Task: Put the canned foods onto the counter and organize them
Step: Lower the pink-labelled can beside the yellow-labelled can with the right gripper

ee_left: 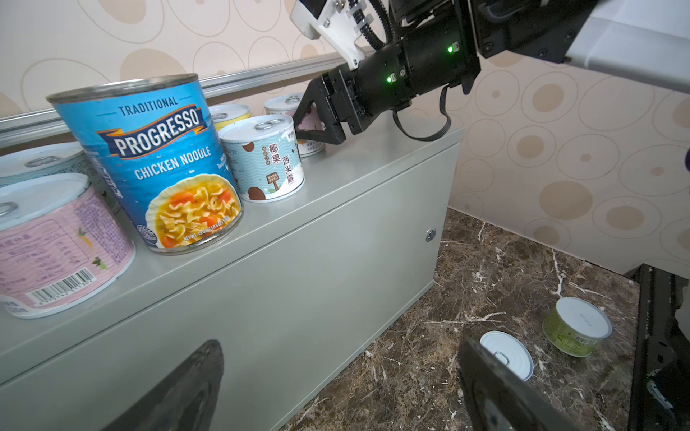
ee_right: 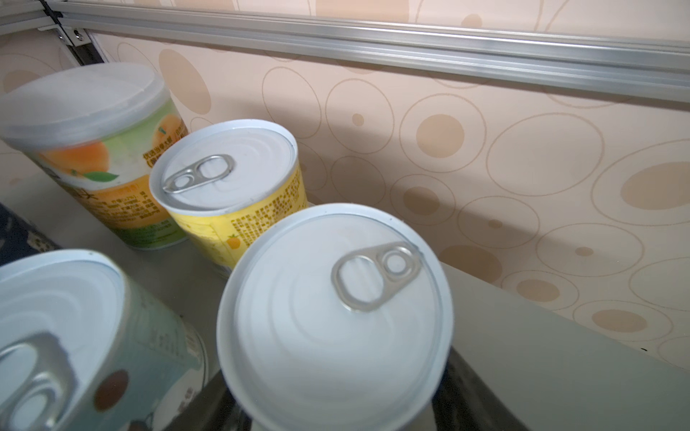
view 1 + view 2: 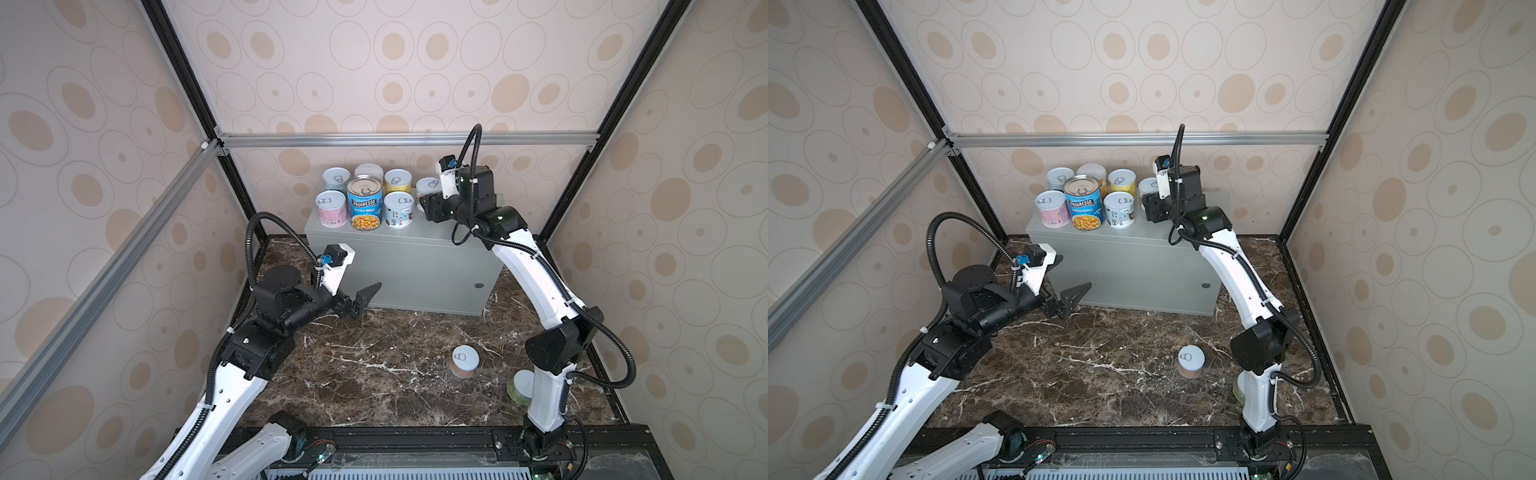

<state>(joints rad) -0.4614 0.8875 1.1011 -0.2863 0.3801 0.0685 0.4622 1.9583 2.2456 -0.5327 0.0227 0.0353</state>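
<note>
- The right gripper (image 3: 426, 200) is clamped on a short pull-tab can (image 2: 336, 317), one black finger against each side. This can stands at the right end of the back row on the counter (image 3: 407, 266).
- The left gripper (image 3: 368, 301) hangs spread wide and empty, low before the counter's front left corner.
- Seven cans stand upright on the counter, a grey metal box: four behind and three in front. The tall blue Progresso chicken noodle can (image 3: 365, 208) stands between a pink can (image 3: 331, 210) and a pale blue can (image 3: 398, 212).
- Two more cans sit on the dark brown marble surface (image 3: 353, 386). A tan-sided can (image 3: 464, 362) is in the open, and a green can (image 3: 518, 388) is partly hidden behind the right arm's base.
- Wallpaper (image 3: 415, 62) with beige rings covers three walls, framed by aluminium rails (image 3: 407, 139) and black posts.
</note>
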